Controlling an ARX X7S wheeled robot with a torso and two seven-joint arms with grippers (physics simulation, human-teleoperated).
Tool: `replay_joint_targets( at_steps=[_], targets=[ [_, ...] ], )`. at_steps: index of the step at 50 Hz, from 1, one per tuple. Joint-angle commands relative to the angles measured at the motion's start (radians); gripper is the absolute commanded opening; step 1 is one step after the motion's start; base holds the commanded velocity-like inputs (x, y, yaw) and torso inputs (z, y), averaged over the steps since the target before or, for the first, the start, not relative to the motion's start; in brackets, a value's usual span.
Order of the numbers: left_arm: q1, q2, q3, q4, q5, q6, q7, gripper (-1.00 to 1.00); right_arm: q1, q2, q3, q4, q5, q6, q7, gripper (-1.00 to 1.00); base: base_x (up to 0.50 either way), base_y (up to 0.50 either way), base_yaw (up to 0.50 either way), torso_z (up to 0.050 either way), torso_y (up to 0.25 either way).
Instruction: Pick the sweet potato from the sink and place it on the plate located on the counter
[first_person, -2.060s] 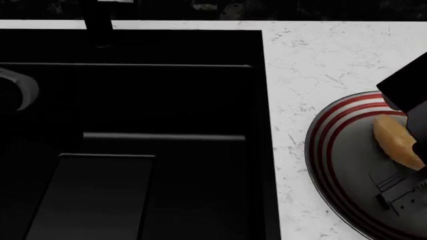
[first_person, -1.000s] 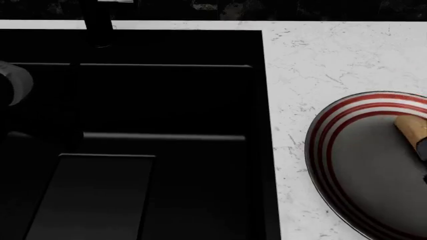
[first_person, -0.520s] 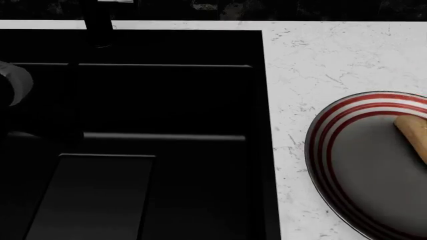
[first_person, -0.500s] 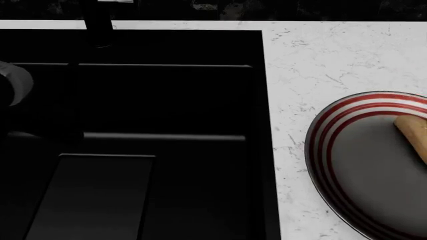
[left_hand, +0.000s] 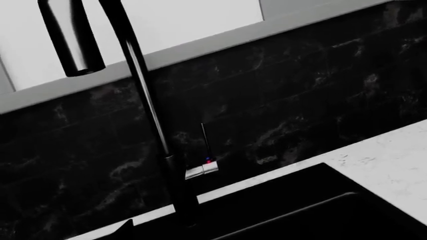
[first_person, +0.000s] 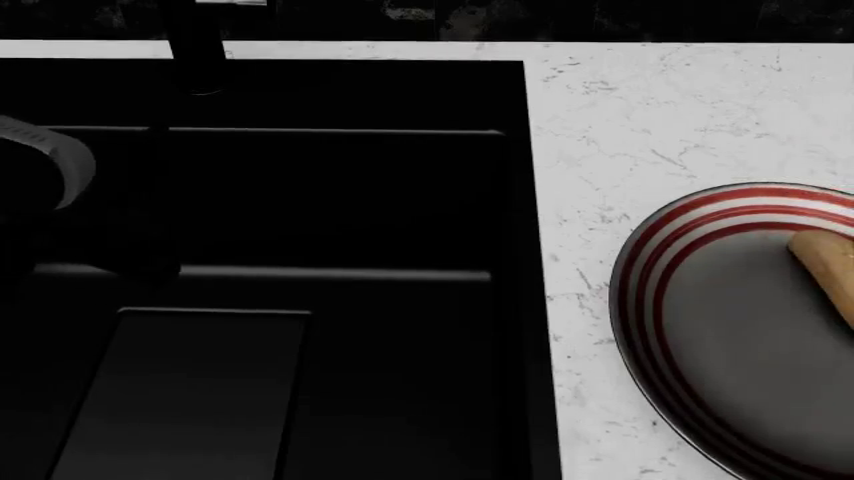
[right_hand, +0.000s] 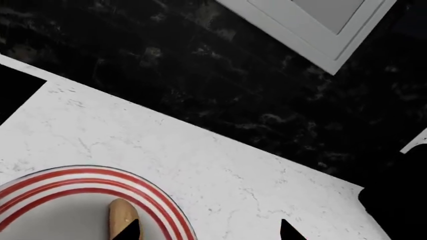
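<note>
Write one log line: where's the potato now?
potato: lying on plate | plate: on counter | sink: no potato seen | right hand: above plate, holding nothing

Head view: steeply down, close over sink (first_person: 267, 250) and plate (first_person: 727, 330). Left wrist: low, facing faucet (left_hand: 143, 120) behind sink. Right wrist: above plate, facing backsplash (right_hand: 200, 65). Plate shared with head view.
</note>
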Motion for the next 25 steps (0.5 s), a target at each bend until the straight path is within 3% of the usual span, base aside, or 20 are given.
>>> replay_joint_targets(
  at_steps=[1, 25],
  targets=[
    [-0.006, 0.006, 0.035, -0.003, 0.029, 0.012, -0.005, 1.0, -0.029, 0.05, -0.002, -0.073, -0.028, -0.065, 0.035, 1.0, 0.0, 0.0, 0.0, 0.0, 0.0],
    [0.015, -0.005, 0.022, 0.012, 0.018, 0.034, -0.009, 1.0, 0.042, 0.051, 0.105, -0.179, 0.196, -0.002, 0.242, 1.0, 0.0, 0.0, 0.0, 0.0, 0.0]
  ],
)
